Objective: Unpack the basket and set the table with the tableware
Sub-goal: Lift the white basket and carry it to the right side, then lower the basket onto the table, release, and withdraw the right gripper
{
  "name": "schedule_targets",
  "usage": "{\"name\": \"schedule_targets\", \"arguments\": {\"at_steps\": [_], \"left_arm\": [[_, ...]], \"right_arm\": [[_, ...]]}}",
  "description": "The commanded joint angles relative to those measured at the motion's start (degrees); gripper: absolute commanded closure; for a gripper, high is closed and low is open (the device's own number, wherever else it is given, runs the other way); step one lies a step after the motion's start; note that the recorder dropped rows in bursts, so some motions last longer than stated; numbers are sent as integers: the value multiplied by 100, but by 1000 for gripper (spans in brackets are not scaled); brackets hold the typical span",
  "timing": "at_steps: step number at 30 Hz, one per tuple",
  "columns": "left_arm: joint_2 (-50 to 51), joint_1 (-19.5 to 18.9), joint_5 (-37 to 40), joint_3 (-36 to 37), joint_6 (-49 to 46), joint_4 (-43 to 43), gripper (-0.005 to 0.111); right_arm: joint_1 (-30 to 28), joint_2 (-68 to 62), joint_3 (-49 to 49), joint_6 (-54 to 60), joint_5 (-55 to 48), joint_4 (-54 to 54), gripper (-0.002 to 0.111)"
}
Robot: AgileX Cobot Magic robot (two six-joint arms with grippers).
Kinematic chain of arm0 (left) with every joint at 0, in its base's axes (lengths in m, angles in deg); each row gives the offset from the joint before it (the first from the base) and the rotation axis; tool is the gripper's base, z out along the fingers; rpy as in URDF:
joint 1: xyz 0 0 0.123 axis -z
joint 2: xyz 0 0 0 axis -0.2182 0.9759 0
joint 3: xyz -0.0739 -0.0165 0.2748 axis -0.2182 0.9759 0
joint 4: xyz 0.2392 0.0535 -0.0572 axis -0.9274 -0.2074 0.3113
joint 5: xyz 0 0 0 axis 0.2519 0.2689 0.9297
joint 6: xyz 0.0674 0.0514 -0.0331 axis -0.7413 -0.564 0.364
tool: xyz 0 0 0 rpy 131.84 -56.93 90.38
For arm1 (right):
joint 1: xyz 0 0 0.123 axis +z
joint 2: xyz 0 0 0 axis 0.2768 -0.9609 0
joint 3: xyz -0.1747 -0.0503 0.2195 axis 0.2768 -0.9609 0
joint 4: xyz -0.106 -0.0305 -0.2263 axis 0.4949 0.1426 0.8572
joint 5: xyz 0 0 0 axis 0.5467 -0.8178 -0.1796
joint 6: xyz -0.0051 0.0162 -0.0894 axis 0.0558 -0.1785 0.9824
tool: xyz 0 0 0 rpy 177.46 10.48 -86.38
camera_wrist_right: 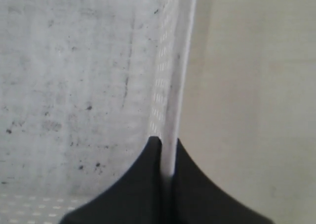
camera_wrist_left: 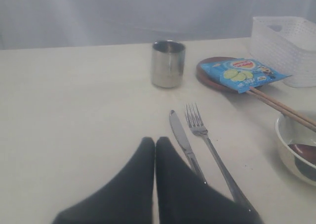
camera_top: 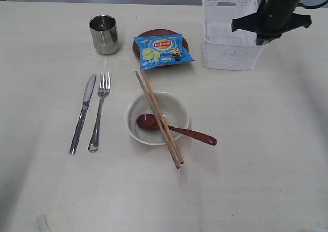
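The white basket (camera_top: 228,55) stands at the far right of the table (camera_top: 256,155). My right gripper (camera_wrist_right: 165,142) is shut on its side wall (camera_wrist_right: 173,85), one finger inside and one outside. The steel knife (camera_top: 83,111) and fork (camera_top: 99,111) lie side by side on the left. Behind them is the steel cup (camera_top: 104,34). The cream bowl (camera_top: 177,111) holds the red-brown spoon (camera_top: 195,134), with the chopsticks (camera_top: 159,119) laid across it. The brown plate (camera_top: 146,37) sits under a blue snack packet (camera_top: 163,50). My left gripper (camera_wrist_left: 155,141) is shut and empty, well above the table.
The basket's floor, as far as the right wrist view shows it, is bare and speckled. The right arm (camera_top: 274,9) hangs over the basket's right end. Open tabletop lies in front of the bowl and to its right.
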Motion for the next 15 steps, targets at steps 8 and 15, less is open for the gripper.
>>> {"name": "schedule_targets", "arguments": {"at_steps": [8, 15], "left_arm": [[-19, 33, -10, 18, 0, -3, 107], [-19, 33, -10, 18, 0, -3, 107]], "right_arm": [[-134, 98, -544, 818, -1406, -416, 109], [-156, 670, -1478, 942, -598, -777, 109]]}}
